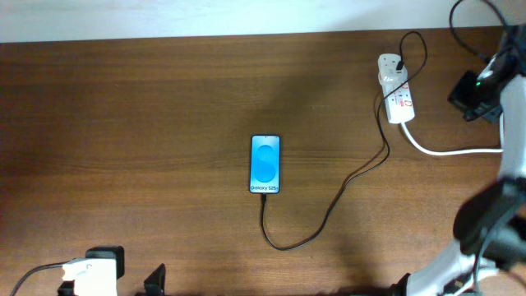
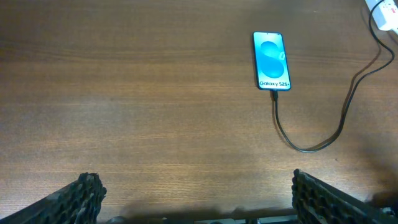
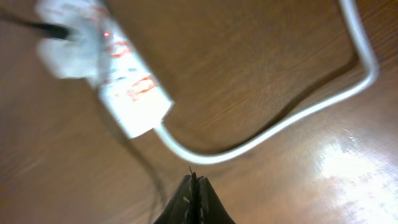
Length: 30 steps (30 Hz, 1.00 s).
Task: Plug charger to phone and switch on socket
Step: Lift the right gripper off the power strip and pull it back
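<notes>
Socket (image 3: 118, 81) just beyond closed right gripper (image 3: 193, 182)

1. Overhead view was evenly lit and sharp, and the phone (image 1: 265, 164) screen glowed bright blue against the dark table (image 1: 123, 123).
2. Left wrist view was crisp too, with just a soft sheen across the wood.
3. Right wrist view was a smeary mess: the socket (image 3: 106, 68) was blurred and washed out.
4. A white glare patch sat lower right, and the white cord (image 3: 280, 124) threw a soft shadow beside itself.
</notes>
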Each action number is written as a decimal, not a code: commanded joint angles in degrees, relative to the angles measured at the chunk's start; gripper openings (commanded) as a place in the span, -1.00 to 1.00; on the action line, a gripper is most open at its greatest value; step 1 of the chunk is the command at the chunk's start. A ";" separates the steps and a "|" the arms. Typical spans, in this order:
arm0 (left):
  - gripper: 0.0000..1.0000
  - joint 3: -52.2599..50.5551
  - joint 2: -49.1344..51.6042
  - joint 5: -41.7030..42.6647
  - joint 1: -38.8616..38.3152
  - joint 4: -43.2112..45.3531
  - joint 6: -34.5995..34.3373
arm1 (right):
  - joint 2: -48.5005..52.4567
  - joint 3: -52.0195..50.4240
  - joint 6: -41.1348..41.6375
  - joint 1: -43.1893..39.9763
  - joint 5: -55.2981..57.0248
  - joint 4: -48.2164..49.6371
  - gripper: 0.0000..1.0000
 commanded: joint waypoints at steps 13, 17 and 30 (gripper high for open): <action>0.99 -0.24 -0.31 -0.15 0.00 -0.04 0.26 | -29.53 0.24 -0.17 11.61 0.28 -20.26 -0.91; 0.99 -0.24 -0.31 -0.15 0.00 -0.02 0.26 | -34.88 0.22 -0.20 12.31 0.28 -25.55 -0.92; 0.99 -0.24 -0.31 -0.15 0.00 -0.04 0.26 | -52.26 -0.39 -0.20 12.31 -4.31 -30.99 -0.76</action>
